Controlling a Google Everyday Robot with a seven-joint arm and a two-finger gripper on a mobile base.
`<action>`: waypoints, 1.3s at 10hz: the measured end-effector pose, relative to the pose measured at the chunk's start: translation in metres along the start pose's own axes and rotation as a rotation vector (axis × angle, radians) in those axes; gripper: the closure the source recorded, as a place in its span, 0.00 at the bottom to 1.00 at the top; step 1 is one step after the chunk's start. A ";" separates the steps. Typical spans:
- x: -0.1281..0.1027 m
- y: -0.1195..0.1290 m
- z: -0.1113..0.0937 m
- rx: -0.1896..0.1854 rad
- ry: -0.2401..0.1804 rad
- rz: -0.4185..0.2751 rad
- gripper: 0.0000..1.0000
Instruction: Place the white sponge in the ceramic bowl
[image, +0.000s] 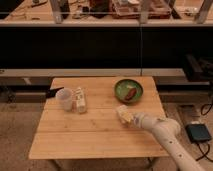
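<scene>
The white sponge (122, 112) is a pale cream pad held at the tip of my gripper (126, 116), just above the wooden table (90, 135), right of centre. The gripper is shut on the sponge. My pale arm (160, 131) reaches in from the lower right. The ceramic bowl (128, 90) is a round green dish at the table's back right, with a small red-brown item (131, 94) inside. The sponge is in front of the bowl and a little to its left, apart from it.
A translucent white cup (64, 99) and an upright white carton (80, 100) stand at the table's left. A dark object (51, 92) lies at the left edge. A black device (198, 133) sits on the floor to the right. Dark shelving runs behind.
</scene>
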 end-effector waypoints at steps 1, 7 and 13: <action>0.007 0.002 -0.001 -0.007 0.016 0.007 1.00; 0.087 0.017 0.035 -0.007 0.135 0.130 1.00; 0.136 0.042 0.077 -0.074 0.193 0.141 0.48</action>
